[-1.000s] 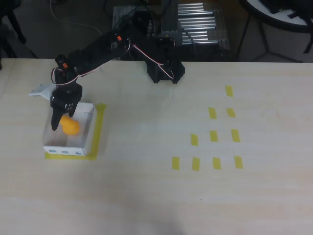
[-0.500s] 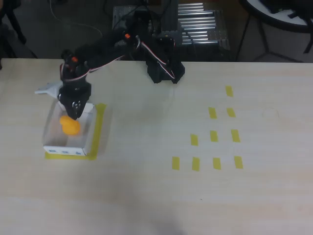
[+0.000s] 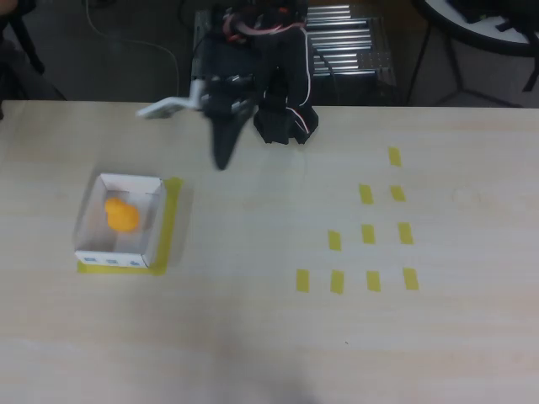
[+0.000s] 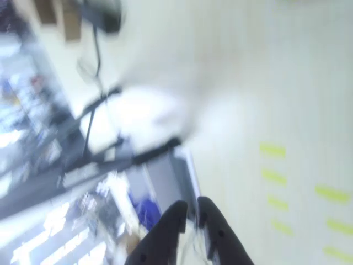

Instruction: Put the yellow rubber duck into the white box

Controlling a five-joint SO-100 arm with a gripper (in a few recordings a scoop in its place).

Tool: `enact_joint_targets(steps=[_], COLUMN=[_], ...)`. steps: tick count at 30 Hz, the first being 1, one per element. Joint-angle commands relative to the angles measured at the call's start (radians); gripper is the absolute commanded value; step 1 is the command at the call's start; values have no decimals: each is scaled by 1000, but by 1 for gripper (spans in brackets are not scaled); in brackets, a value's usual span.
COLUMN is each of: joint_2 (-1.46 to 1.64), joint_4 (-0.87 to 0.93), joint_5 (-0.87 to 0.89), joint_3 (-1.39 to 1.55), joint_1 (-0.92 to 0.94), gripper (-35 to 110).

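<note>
Duck: the yellow rubber duck (image 3: 121,215) sits inside the white box (image 3: 153,220), on its floor, nearer the far wall than the wall with the blue marks; it touches nothing of mine.
Box: it stands on the left part of the bench (image 3: 253,337) in the overhead view, upright walls all round, with a yellow tape border (image 3: 171,220) showing along its right and near sides.
Gripper: my gripper (image 3: 222,157) hangs over bare bench close to my base (image 3: 285,122), well apart from the box and to its upper right in the overhead view. In the wrist view my gripper (image 4: 189,212) shows two dark fingers (image 4: 172,226) nearly together, only a thin gap between the tips — clenched, with nothing between them.
Arm: folded back toward the bench's far edge, black links stacked above the base; a pale flat piece (image 3: 166,107) sticks out to the left of my wrist.
Tape marks: short yellow tape strips (image 3: 368,234) lie in rows on the right half of the bench; the wrist view catches some of them too (image 4: 274,176) — though that picture is heavily blurred.
</note>
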Motion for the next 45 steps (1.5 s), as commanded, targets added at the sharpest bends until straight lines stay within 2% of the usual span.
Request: enact_joint_targets(steps=[1,8,17,30,45], joint_2=[420,721,1019,1247,1266], joint_4=[-106,-350,-411,-376,-342], joint_5=[84,84,103,97,92], joint_3=[416,982,1379,1614,1643], joint_1=[-175,-278,-371,-377,-342], gripper=[0,0,0,0,1])
